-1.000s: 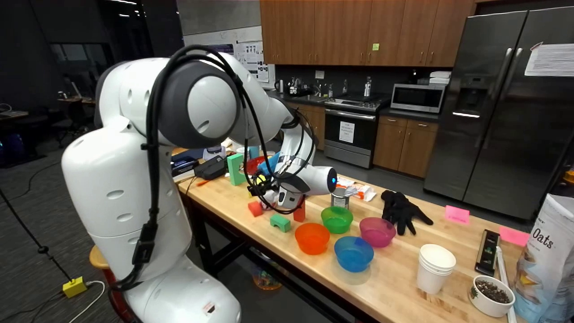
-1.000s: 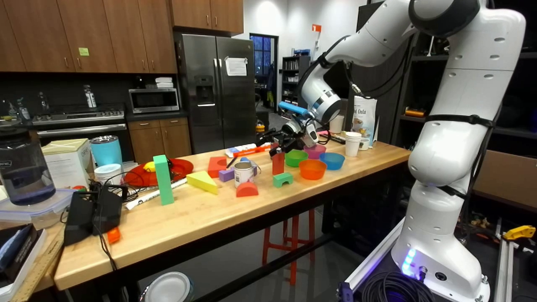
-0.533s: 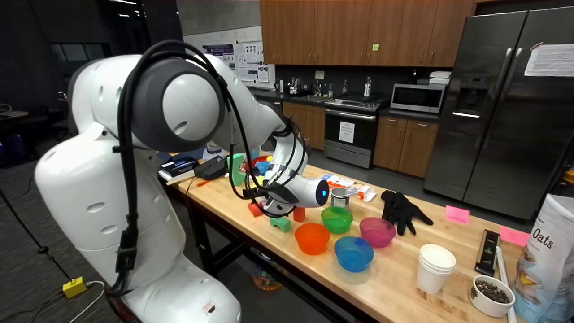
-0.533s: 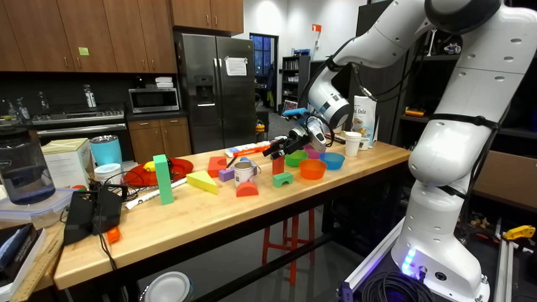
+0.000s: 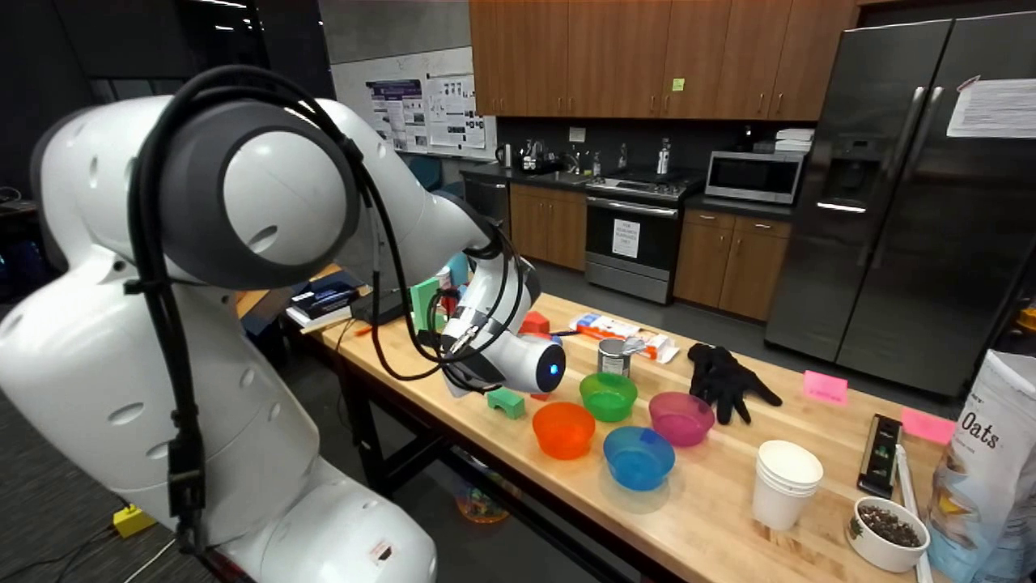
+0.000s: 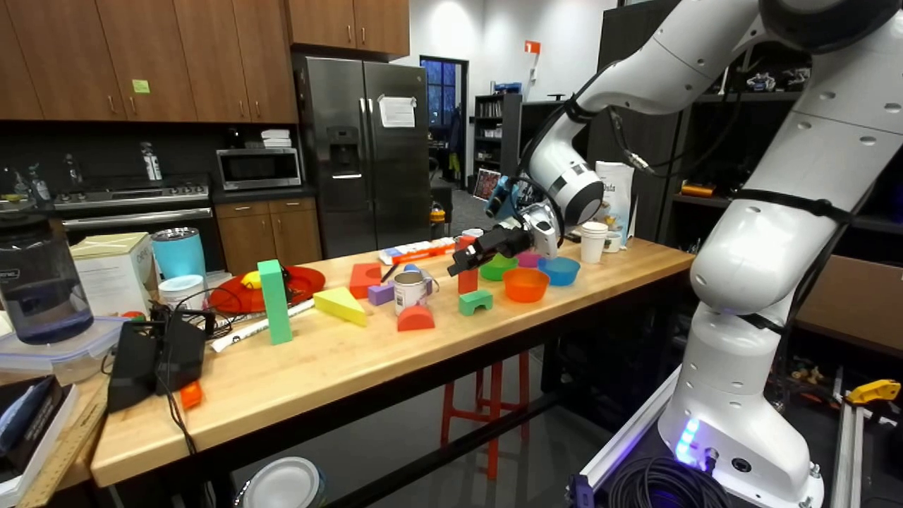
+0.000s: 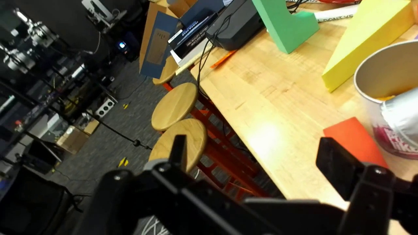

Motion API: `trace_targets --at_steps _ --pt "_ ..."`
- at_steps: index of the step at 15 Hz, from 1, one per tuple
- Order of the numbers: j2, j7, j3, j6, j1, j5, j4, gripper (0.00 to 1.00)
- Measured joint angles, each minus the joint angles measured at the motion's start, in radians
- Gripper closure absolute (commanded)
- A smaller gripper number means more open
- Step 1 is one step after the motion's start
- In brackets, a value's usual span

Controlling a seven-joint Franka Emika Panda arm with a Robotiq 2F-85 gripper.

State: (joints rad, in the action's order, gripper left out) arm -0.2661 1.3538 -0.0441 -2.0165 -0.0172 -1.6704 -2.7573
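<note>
My gripper (image 7: 256, 156) stands open in the wrist view, its fingers (image 7: 336, 166) wide apart and nothing between them. In an exterior view the gripper (image 6: 462, 259) hangs tilted above the table, in front of the upright red block (image 6: 467, 281). A green arch block (image 6: 475, 303) sits below it. Further left are a red half-round block (image 6: 415, 319) and an open can (image 6: 410, 293). In the wrist view the red half-round block (image 7: 359, 143) lies behind the right finger, beside the can (image 7: 378, 107). In an exterior view the arm hides the gripper, near the green arch block (image 5: 507, 402).
Orange (image 5: 563, 431), green (image 5: 608, 397), blue (image 5: 639, 459) and magenta (image 5: 681, 419) bowls stand together. Also there are a yellow wedge (image 7: 365, 42), a tall green block (image 6: 274, 302), a black glove (image 5: 723, 382) and white cups (image 5: 783, 486). Stools (image 7: 183, 140) stand below the table edge.
My arm has drawn back toward its base, and the gripper has turned, its fingers now pointing slantwise down. It stays open. The things on the table have not moved.
</note>
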Motion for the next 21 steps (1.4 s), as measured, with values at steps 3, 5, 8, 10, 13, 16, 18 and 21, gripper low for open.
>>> trace_targets --at_steps 3,5,8,10,13,16,18,21 --pt "-0.014 0.091 -0.004 -0.002 0.004 -0.042 -0.013 0.00" --pt "-0.016 0.106 -0.004 -0.002 0.003 -0.043 -0.015 0.00" --pt "-0.017 0.110 -0.004 -0.002 0.003 -0.043 -0.015 0.00" --pt "-0.010 0.117 0.003 0.007 0.000 -0.037 -0.010 0.00" --pt "0.026 0.208 0.042 0.030 -0.025 -0.043 -0.003 0.00" --pt "0.070 0.275 0.083 0.045 -0.057 -0.064 -0.010 0.00" --pt "0.100 0.306 0.100 0.046 -0.071 -0.109 -0.019 0.00" --pt "0.147 0.339 0.108 0.003 -0.079 -0.215 -0.019 0.00"
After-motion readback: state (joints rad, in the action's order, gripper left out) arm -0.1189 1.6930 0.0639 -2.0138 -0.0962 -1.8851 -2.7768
